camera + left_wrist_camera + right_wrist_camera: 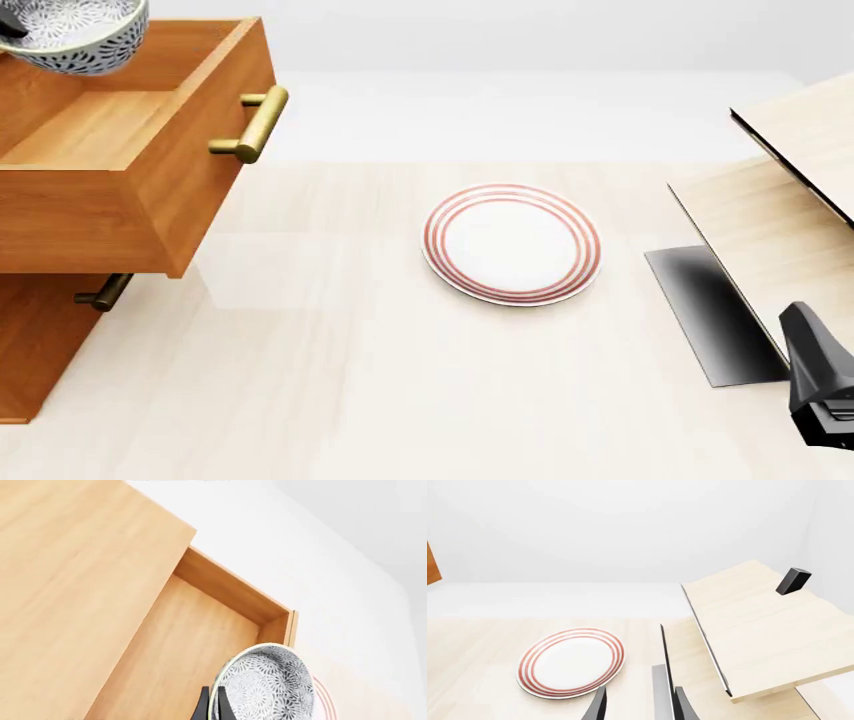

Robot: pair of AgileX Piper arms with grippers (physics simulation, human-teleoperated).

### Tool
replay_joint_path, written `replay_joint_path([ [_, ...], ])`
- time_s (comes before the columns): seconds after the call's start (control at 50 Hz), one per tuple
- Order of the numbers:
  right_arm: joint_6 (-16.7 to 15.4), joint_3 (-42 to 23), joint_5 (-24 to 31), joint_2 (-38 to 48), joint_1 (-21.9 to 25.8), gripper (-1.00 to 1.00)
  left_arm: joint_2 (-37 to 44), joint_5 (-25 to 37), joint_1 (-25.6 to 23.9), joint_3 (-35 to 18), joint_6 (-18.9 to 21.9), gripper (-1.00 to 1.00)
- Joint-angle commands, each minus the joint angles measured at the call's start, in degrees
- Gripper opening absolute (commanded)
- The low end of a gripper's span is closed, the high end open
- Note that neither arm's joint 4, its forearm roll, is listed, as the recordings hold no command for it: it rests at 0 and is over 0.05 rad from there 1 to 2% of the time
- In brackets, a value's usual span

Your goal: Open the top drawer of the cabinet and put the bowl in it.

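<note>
The orange-brown cabinet (34,350) stands at the table's left, with its top drawer (127,215) pulled well out and its brass handle (251,124) facing the plate. The speckled grey-blue bowl (74,35) hangs above the open drawer's back part. In the left wrist view my left gripper (212,707) is shut on the rim of the bowl (267,685), over the drawer's wooden floor (187,645). My right gripper (805,335) waits low at the front right; its fingers (597,706) stand apart with nothing between them.
A white plate with red rings (511,243) lies mid-table. A pale light-wood structure (787,190) with a dark flat base (707,320) fills the right side, and a small black block (792,580) sits on it. A lower drawer handle (102,292) sticks out under the open drawer.
</note>
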Motion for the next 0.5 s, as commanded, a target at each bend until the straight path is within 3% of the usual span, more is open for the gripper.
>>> replay_joint_path([
  [0.02,0.02,0.05,-0.07,0.01,-0.01,1.00,-0.45,-1.03,2.26,1.22,0.06,-1.00],
  [0.5,0.02,0.05,-0.07,0.01,-0.01,1.00,4.17,-5.29,2.51,2.65,-0.50,-1.00],
])
